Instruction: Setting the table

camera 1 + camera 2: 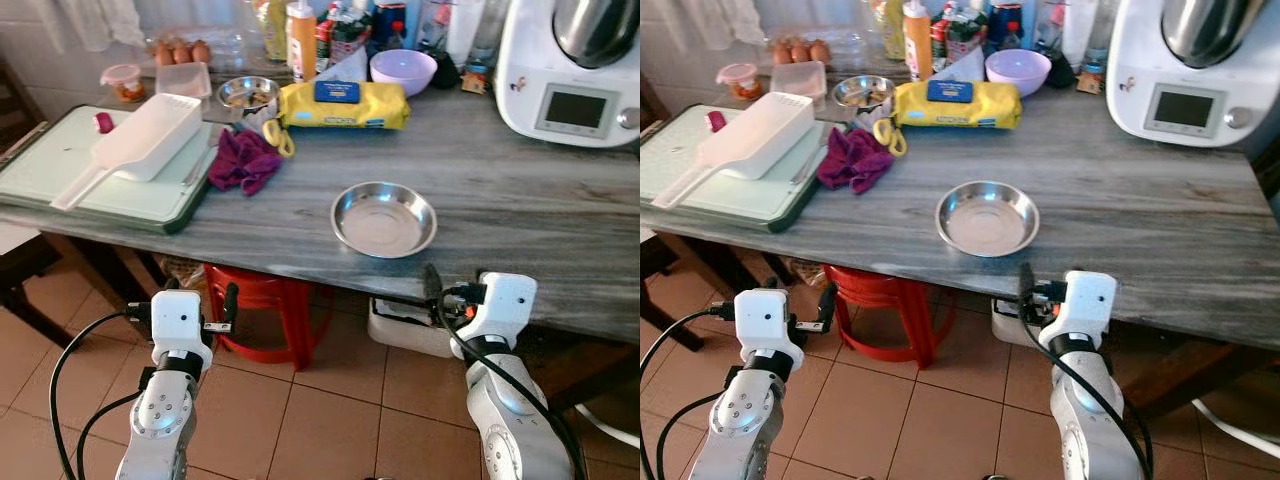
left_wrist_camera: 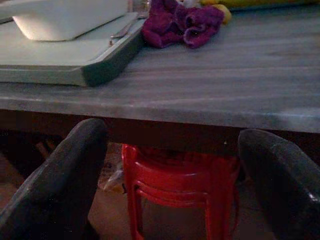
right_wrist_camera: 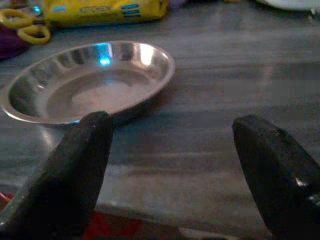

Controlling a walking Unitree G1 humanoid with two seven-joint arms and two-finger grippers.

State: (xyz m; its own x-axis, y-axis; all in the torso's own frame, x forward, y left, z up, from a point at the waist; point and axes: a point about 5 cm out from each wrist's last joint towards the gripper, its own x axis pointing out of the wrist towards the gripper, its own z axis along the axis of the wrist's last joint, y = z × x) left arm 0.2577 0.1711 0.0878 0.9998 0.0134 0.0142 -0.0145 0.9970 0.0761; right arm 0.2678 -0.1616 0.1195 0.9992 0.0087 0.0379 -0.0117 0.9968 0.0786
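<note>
I had the right gripper [image 3: 170, 165] spread empty at the table [image 1: 520, 210] edge, the steel bowl [image 1: 384, 219] just past it at eleven o'clock—left gripper [image 2: 172, 175] also agape, below the tabletop—a low reach risked shoving the bowl away.

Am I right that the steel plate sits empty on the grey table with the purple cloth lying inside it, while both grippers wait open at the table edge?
Not quite. The purple cloth lies on the grey table beside the green tray, apart from the steel plate, as the left eye view shows. The plate is empty, and the left gripper and right gripper do wait open at the edge.
</note>
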